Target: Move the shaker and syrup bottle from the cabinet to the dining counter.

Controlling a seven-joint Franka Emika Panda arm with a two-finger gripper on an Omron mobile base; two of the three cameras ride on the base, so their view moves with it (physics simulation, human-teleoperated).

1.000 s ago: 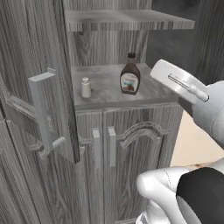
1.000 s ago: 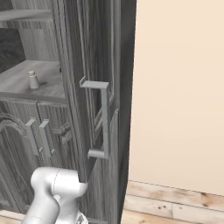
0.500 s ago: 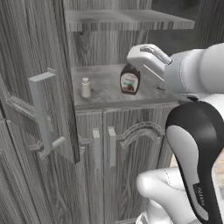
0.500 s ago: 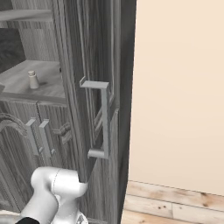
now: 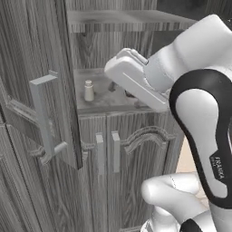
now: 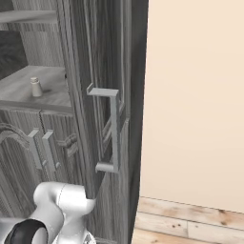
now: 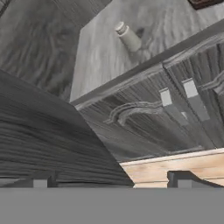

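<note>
The shaker (image 5: 89, 91) stands upright on the open shelf of the cabinet (image 5: 136, 149), left of centre in the left base view, with the white arm (image 5: 199, 118) filling the right side and its hand covering the shelf's right part; in the hand view the gripper (image 7: 109, 180) has its jaws wide apart and holds nothing, fingertips low in the frame; the shaker sits at upper centre there, and a dark sliver of the syrup bottle (image 7: 202, 2) shows at the top right corner; the pale bar handles (image 7: 180, 103) lie at right.

Both base cameras look closely at the tall grey wood-grain cabinet (image 5: 54, 54) from opposite sides; the hand camera looks steeply down on its shelf.
</note>
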